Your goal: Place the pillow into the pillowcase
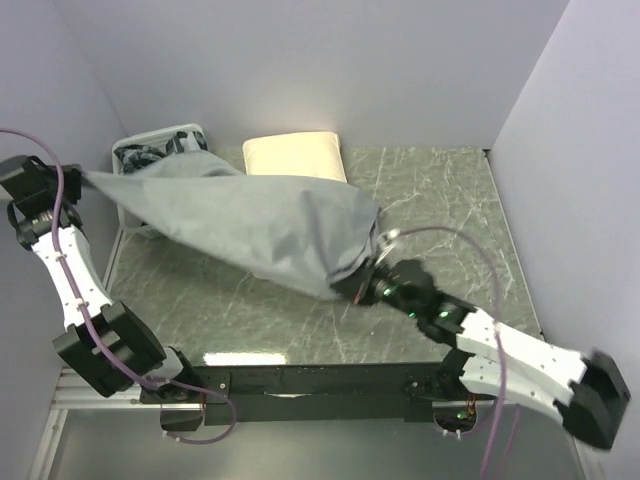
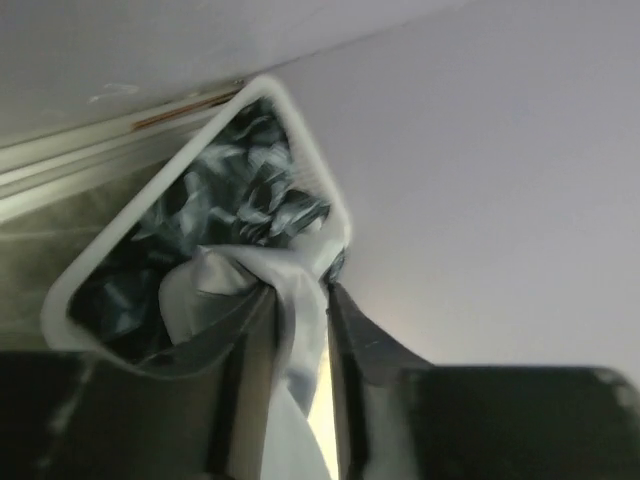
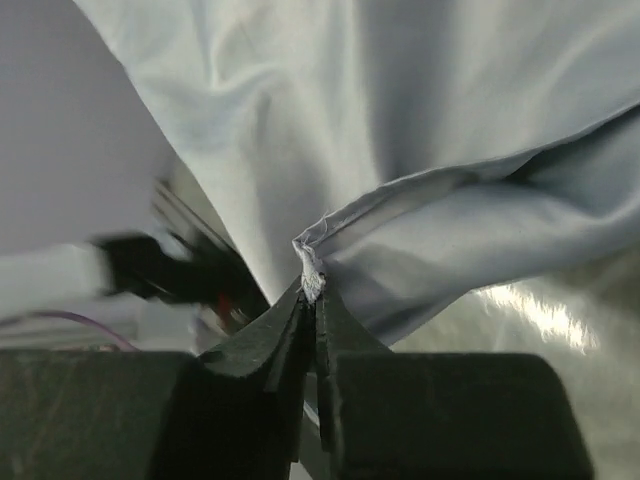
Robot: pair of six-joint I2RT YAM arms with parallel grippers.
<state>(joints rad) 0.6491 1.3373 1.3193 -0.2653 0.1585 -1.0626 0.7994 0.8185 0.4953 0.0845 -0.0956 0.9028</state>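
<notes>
The grey pillowcase [image 1: 260, 220] hangs stretched above the table between my two grippers. My left gripper [image 1: 85, 178] is at its far-left corner, raised over the basket. In the left wrist view a bunch of the pillowcase [image 2: 225, 275] lies between the fingers of the left gripper [image 2: 300, 285], and a lit gap shows beside the right finger, so the jaws stand slightly apart. My right gripper [image 1: 360, 290] is shut on the pillowcase's right corner; the right wrist view shows the right gripper [image 3: 312, 290] pinching a frayed hem of the pillowcase [image 3: 400, 120]. The cream pillow [image 1: 295, 155] lies at the back, partly behind the cloth.
A white basket [image 1: 150, 140] with dark blue-and-white patterned cloths [image 2: 220, 190] stands in the back-left corner, under my left gripper. Its rim [image 2: 300, 120] lies close to the wall. Pale walls enclose the green marbled table [image 1: 440, 200] on three sides.
</notes>
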